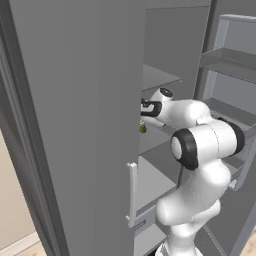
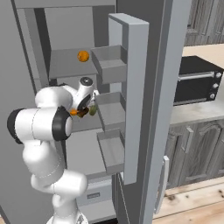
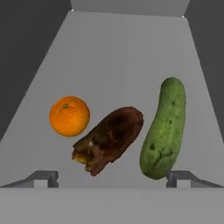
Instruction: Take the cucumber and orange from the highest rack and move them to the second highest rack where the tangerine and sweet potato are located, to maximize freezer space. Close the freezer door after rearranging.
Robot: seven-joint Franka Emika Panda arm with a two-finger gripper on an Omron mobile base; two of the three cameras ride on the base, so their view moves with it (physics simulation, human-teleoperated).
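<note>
Cucumber [image 3: 164, 129] is lying on the second highest rack [image 3: 127, 57] next to the sweet potato [image 3: 109, 139] and tangerine [image 3: 69, 116]. My claw [image 3: 112, 178] is hanging spread wide, gripping nothing. Orange [image 2: 83, 56] is sitting on the highest rack [image 2: 65, 68].

This is a kitchen in a home, and it is a rendered one. At the right of the right base view there are dark wooden cabinets [image 2: 192, 144] with panelled doors, and on them a pale counter [image 2: 197, 114]. A black oven-like appliance [image 2: 197, 78] with knobs stands on this counter. More wooden cabinets [image 2: 205, 22] hang in the upper right corner. The floor [image 2: 192, 205] at the lower right is of light wood planks. In the middle the tall grey freezer [image 2: 70, 30] stands open, with food on its shelves.
</note>
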